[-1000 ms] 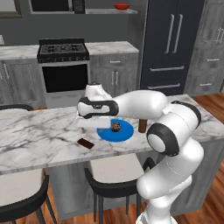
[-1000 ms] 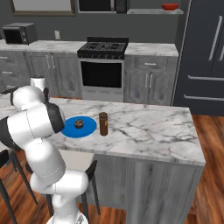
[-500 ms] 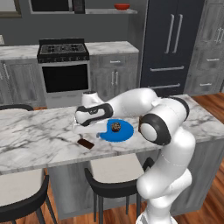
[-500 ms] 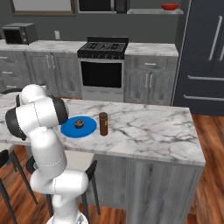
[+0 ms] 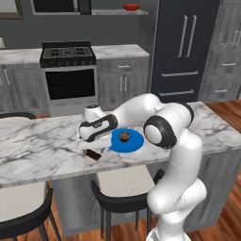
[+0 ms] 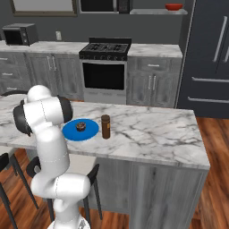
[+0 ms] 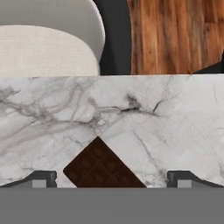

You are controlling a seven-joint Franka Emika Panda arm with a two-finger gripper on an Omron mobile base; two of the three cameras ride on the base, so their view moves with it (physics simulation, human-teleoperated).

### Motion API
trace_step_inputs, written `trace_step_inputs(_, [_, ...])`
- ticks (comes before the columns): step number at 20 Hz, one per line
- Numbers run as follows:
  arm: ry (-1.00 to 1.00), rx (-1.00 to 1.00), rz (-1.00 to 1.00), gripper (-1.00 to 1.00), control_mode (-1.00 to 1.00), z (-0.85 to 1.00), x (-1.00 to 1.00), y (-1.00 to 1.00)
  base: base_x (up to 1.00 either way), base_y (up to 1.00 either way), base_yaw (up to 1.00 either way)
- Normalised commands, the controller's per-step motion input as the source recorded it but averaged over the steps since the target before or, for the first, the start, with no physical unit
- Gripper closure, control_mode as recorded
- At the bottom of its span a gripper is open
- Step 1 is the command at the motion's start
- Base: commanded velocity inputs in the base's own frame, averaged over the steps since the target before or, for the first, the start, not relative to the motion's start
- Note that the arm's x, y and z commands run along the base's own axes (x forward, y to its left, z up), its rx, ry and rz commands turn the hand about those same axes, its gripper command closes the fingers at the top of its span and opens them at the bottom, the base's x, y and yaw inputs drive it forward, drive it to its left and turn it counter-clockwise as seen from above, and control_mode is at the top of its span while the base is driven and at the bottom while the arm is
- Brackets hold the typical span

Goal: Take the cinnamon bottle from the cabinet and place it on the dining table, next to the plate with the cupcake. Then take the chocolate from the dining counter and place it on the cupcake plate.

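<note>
Both base views look forward and down at the marble counter; the hand view looks closely down at it.

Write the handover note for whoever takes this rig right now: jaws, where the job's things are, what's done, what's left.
Gripper: jaws wide open, empty, low over the chocolate, one tip on each side of it.
Chocolate: flat on the marble counter, beside the blue plate, not yet gripped.
Cupcake: on the plate.
Cinnamon bottle: upright on the counter, right beside the plate.
Done: bottle placed.
Left: grip the chocolate, lift it, set it on the cupcake plate.
</note>
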Motion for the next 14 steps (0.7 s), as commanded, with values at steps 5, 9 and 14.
trace_step_inputs(5, [0.00,0.00,0.01,-1.00,-1.00,-0.20,0.02,0.00,0.00,0.00,0.00])
trace_step_inputs(9, [-0.01,0.00,0.01,-1.00,-1.00,-0.17,0.00,0.00,0.00,0.00,0.00])
trace_step_inputs(14, [-0.02,0.00,0.01,-1.00,-1.00,-0.19,0.00,0.00,0.00,0.00,0.00])
